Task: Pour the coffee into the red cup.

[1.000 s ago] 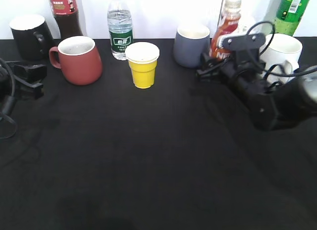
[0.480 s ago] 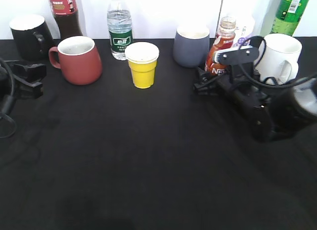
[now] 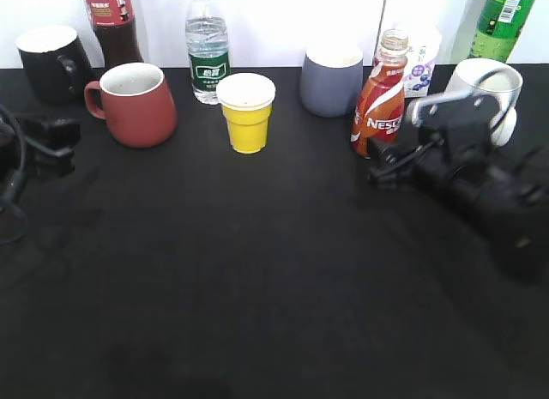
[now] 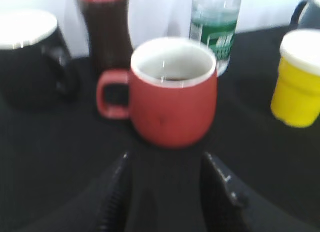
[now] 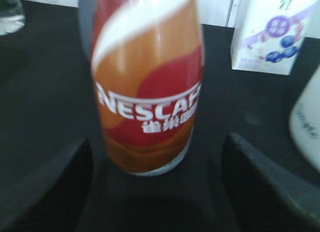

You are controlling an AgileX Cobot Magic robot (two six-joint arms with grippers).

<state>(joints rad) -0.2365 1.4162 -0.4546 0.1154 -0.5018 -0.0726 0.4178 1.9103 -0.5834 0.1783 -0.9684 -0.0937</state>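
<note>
While the coffee (image 3: 378, 116) stands upright on the surface, just ahead of the right tool (image 5: 160, 192), whose prongs sit spread and empty, its curvy body looks smooth, probably slippery; its labelled waist suits gripping. Left tool (image 4: 170, 192) spread before the red cup (image 4: 172, 92).

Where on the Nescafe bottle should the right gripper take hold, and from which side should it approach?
Grip the coffee bottle around its labelled body, probably at the narrower waist, coming level from the front. It stands upright, and the open right gripper already faces it, one finger on each side. The clear neck looks too slim.
</note>
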